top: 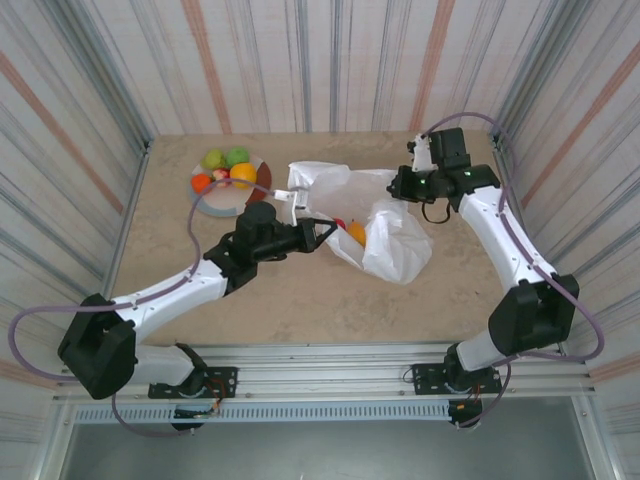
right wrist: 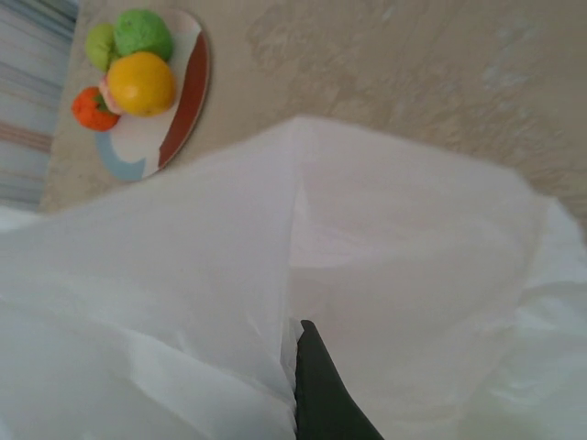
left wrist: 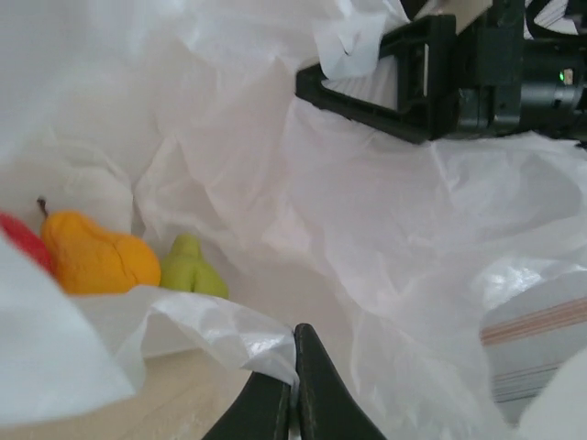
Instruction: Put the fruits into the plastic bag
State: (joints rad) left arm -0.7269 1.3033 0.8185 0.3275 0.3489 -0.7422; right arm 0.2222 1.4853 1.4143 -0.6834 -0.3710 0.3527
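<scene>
- The plastic bag (top: 385, 235) at the counter (top: 300, 300) centre is thin, limp, slippery film; grip its rim.
- The left pincer (left wrist: 292, 367) and right pincer (right wrist: 301, 353) each pinch bag film.
- The fruits (top: 243, 173), far-left corner: light, roll-prone.

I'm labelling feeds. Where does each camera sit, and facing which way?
Top external: above and behind the robot, looking down on the table; left arm, right arm, bag, plate show.
Left wrist: on the left arm, facing into the bag past its shut left tool toward three fruits.
Right wrist: on the right arm, facing over the bag toward the plate; right tool at bottom.
Shared: top and right wrist both see the plate.
</scene>
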